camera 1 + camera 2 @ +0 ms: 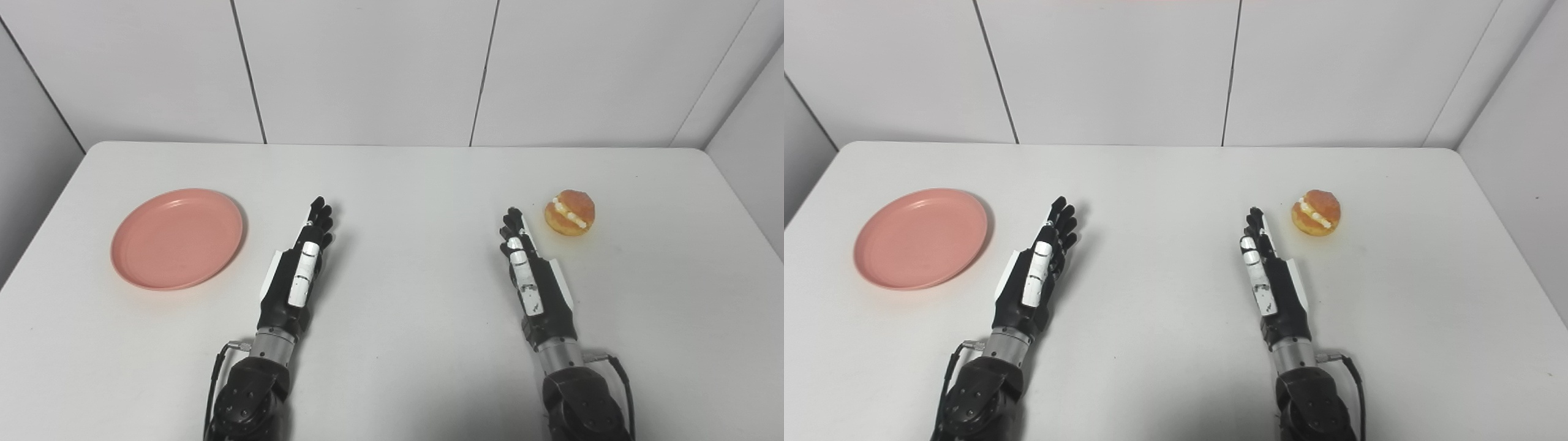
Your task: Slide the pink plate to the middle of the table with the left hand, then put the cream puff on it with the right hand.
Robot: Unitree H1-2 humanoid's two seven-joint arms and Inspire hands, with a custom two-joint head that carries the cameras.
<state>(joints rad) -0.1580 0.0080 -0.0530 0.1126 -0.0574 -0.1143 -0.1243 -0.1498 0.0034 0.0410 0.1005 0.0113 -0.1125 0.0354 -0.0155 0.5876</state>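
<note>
A round pink plate (176, 237) lies flat on the left part of the white table (404, 184). A golden cream puff (569, 212) with a white cream filling sits on the right part. My left hand (298, 269) rests edge-on over the table, fingers straight and pointing away, open and empty, just right of the plate and apart from it. My right hand (531, 272) is held the same way, open and empty, its fingertips just left of the cream puff and not touching it.
The table is bordered by white panel walls (367, 67) at the back and grey side walls on the left and right. Bare table surface lies between the two hands and in front of them.
</note>
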